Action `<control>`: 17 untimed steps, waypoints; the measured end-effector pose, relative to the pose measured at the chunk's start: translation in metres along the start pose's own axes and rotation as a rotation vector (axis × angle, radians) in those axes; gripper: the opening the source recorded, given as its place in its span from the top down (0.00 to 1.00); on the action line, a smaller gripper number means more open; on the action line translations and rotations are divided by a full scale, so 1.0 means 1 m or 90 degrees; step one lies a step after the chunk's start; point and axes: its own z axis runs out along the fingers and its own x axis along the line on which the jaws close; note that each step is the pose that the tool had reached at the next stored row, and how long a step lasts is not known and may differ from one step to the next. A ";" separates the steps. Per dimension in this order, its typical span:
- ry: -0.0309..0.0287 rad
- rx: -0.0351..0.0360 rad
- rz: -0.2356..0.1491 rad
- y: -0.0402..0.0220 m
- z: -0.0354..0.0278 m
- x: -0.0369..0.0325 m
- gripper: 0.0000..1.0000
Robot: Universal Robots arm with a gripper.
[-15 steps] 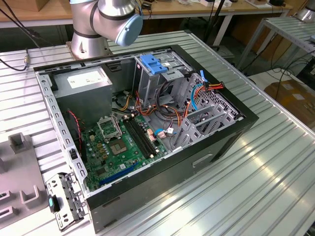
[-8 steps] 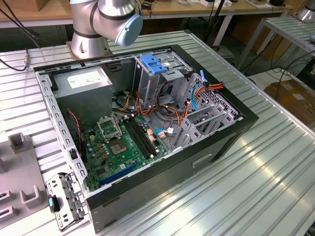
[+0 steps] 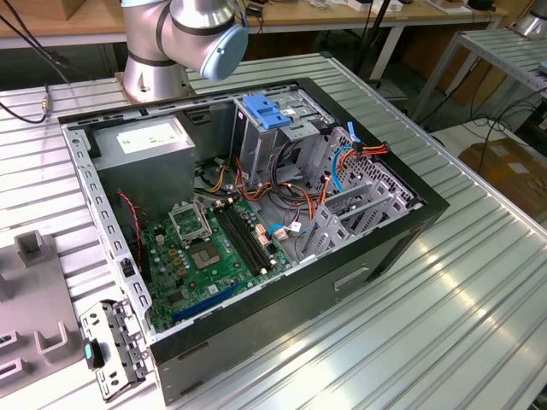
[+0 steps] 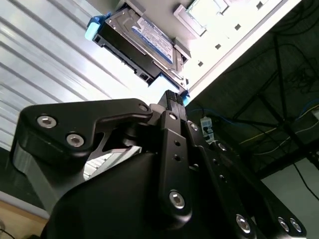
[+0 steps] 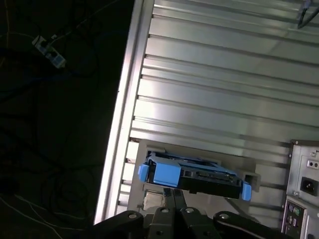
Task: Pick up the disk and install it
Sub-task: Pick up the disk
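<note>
Wristward, disk (image 4: pixel 144 40), exterior view, computer case (image 3: pixel 256 329)

No readable text (labels on the disk (image 4: pixel 149 37) and power supply (image 3: pixel 144 137) too small).

The disk (image 4: pixel 137 35) is seen as dull silver metal under a smooth paper label (image 4: pixel 154 40), with glossy blue plastic rails (image 5: pixel 164 174) at its sides, and the gripper (image 4: pixel 172 97) is finished in matt black metal set with bright metal screws (image 4: pixel 46 121). The table (image 3: pixel 479 282) is made of ribbed, satin-bright aluminium; the case (image 3: pixel 342 273) is coated matt black outside and left as bare grey sheet metal within, and the bare-metal cage (image 3: pixel 256 145) is topped by a blue plastic tab (image 3: pixel 269 113)
</note>
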 end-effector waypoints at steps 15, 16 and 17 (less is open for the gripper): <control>0.0049 -0.0010 -0.115 0.0000 0.0000 0.0000 0.89; 0.0052 -0.0011 -0.122 0.0000 0.0000 0.0000 0.89; 0.0055 -0.0011 -0.127 0.0000 0.0000 0.0000 0.89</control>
